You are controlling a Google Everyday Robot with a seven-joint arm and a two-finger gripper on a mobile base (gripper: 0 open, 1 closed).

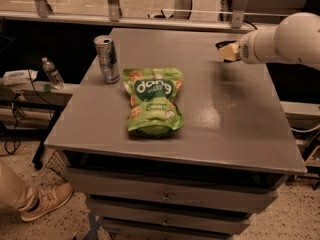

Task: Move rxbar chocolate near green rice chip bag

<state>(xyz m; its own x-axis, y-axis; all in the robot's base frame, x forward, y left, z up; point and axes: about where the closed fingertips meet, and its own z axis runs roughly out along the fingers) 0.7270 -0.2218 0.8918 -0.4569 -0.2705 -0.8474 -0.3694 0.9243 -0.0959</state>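
One step looks done: the end effector [227, 51], well off to the right of the green rice chip bag [153, 102] and beyond it, hangs above the tabletop [240, 119] and appears clamped on a dark sliver at its tip, which I take for the rxbar chocolate [225, 44]. A silver can [107, 59] stands just beyond the bag's left corner. What is left: carrying the bar across and setting it down beside the bag
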